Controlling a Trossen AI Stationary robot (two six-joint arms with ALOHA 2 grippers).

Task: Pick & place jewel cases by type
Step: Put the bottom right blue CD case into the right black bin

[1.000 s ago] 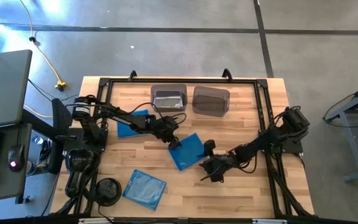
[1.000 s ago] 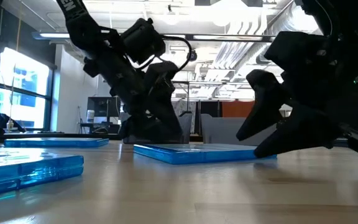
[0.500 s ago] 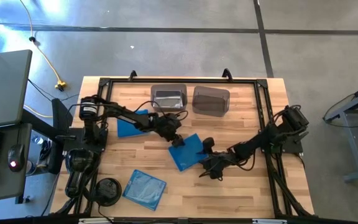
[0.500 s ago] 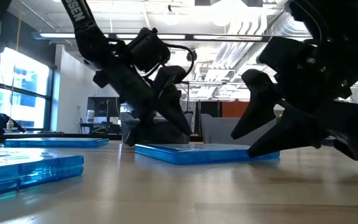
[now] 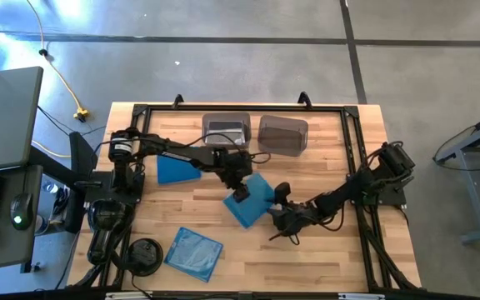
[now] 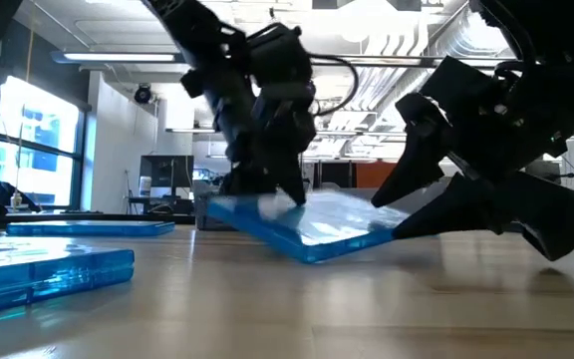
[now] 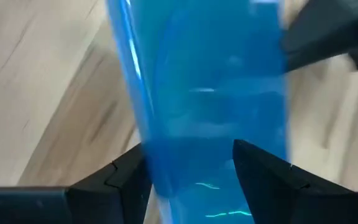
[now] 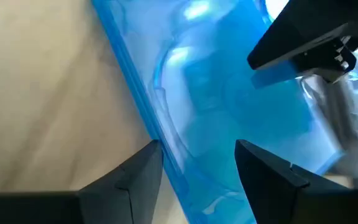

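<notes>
Seen from above, a wooden table (image 5: 332, 258) fills the middle of the frame, with two dark robot arms reaching toward its centre. Between them lies a blue jewel case (image 5: 251, 202); from table height it appears tipped, one edge raised and the other resting on the wood.

The left gripper (image 5: 240, 194) comes in from the frame's left and sits at the case's upper-left edge. Its wrist camera shows the two fingers spread on either side of the blue plastic, and whether they actually press it is unclear. The right gripper (image 5: 278, 215) comes in from the right and sits at the case's lower-right edge, its jaws likewise apart around that edge.

Two more blue cases lie flat: one left of centre (image 5: 173, 169), one at lower left (image 5: 193, 252). At the top of the table stand two smoky grey bins, the left bin (image 5: 226, 131) holding something pale (too small to identify) and the right bin (image 5: 283, 135) apparently bare. A round black disc (image 5: 144, 255) sits at the lower-left corner.

The step in hand looks like lifting this case off the table. Doing it well probably means letting one gripper steady the tilted edge while the other closes squarely across the thin rim, gently, since a flat, slick case could slip or skid sideways.
</notes>
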